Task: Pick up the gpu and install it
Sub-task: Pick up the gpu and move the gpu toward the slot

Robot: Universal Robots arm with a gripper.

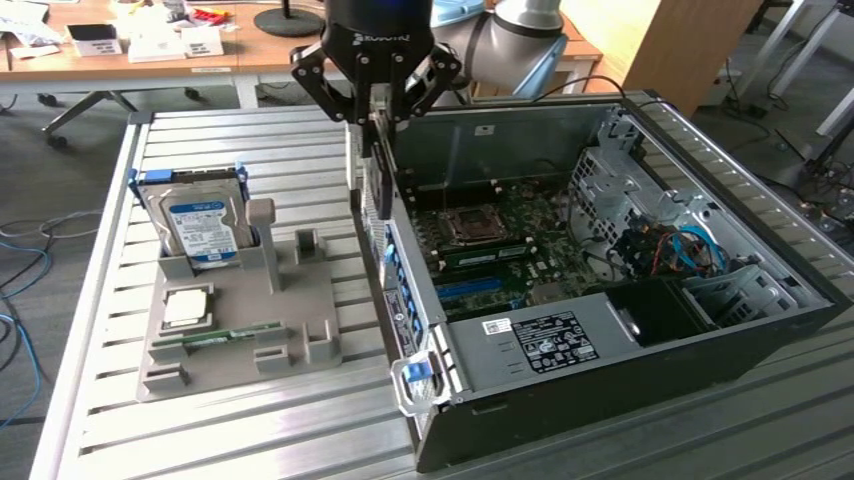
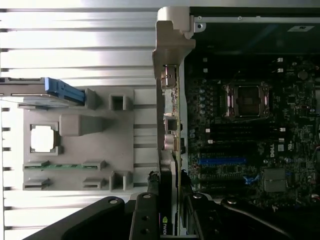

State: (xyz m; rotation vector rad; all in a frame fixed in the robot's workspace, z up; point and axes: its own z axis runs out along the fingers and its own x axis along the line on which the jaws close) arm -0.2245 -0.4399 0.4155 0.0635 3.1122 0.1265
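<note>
My gripper (image 1: 383,118) hangs over the rear wall of the open computer case (image 1: 747,200) and is shut on the gpu (image 1: 380,180). The card hangs edge-on and upright below the fingers, above the case's rear edge. In the wrist view the gpu (image 2: 172,125) is a thin strip with its silver bracket (image 2: 170,45) at the far end, clamped between the black fingers (image 2: 150,205) of the gripper (image 2: 170,202). It lies along the case wall, beside the motherboard (image 2: 250,130) and apart from the blue slot (image 2: 222,161).
A grey holder tray (image 1: 227,350) on the slatted metal table (image 1: 200,440) carries a blue-labelled hard drive (image 1: 200,215), a square processor (image 1: 184,305) and a green memory stick (image 1: 220,338). Inside the case are a power supply (image 1: 547,340) and cables (image 1: 674,250). Desks stand behind.
</note>
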